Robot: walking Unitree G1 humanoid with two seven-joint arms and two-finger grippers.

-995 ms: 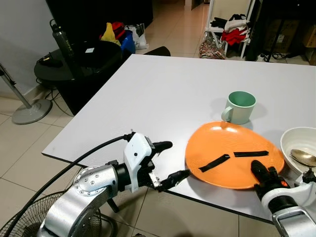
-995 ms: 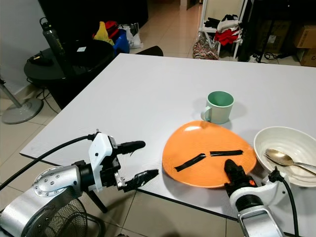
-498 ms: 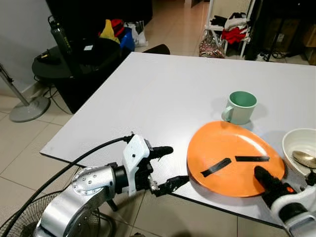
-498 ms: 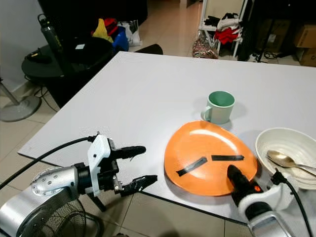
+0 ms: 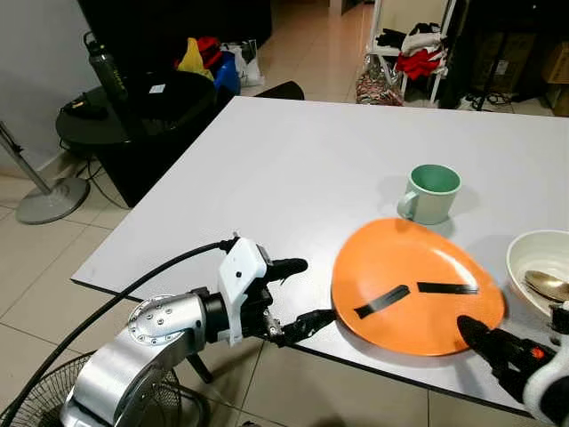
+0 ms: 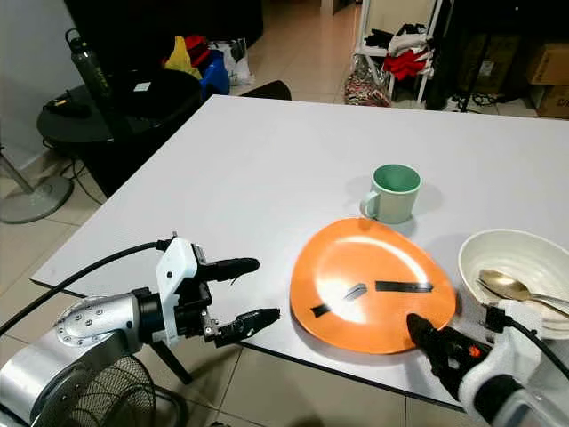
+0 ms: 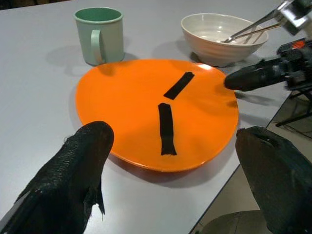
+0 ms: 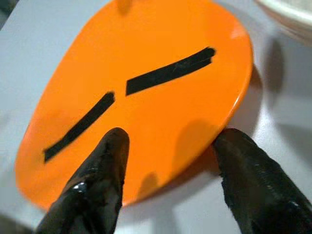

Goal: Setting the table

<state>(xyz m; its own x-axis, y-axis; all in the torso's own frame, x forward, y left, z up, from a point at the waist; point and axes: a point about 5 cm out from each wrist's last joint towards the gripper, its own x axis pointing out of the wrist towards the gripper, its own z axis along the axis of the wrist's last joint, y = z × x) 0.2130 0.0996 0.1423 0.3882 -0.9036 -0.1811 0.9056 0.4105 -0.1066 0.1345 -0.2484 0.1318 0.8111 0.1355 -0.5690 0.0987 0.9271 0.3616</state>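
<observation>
An orange plate [image 5: 400,258] with two black tape strips lies near the front edge of the white table [image 5: 293,169]. My left gripper [image 5: 307,291] hovers open at that edge, just left of the plate's rim [image 7: 131,102], touching nothing. At the plate's near right rim my right gripper [image 5: 484,342] is open, with one finger [image 8: 105,165] over the plate [image 8: 161,112] and the other finger [image 8: 239,165] off its edge. A green mug [image 5: 429,193] stands behind the plate. To the right, a white bowl [image 5: 533,262] holds a spoon [image 5: 547,285].
A black round side table [image 5: 151,102] with a bottle [image 5: 100,67] stands to the left, beside a fan stand [image 5: 44,191]. A dark chair back [image 5: 280,90] sits at the table's far edge. A floor fan [image 5: 53,405] is under my left arm. Clothes racks [image 5: 418,44] stand behind.
My right gripper has drawn back from over the plate to its near right rim and sits lower. The left gripper has stayed open at about the same spot.
</observation>
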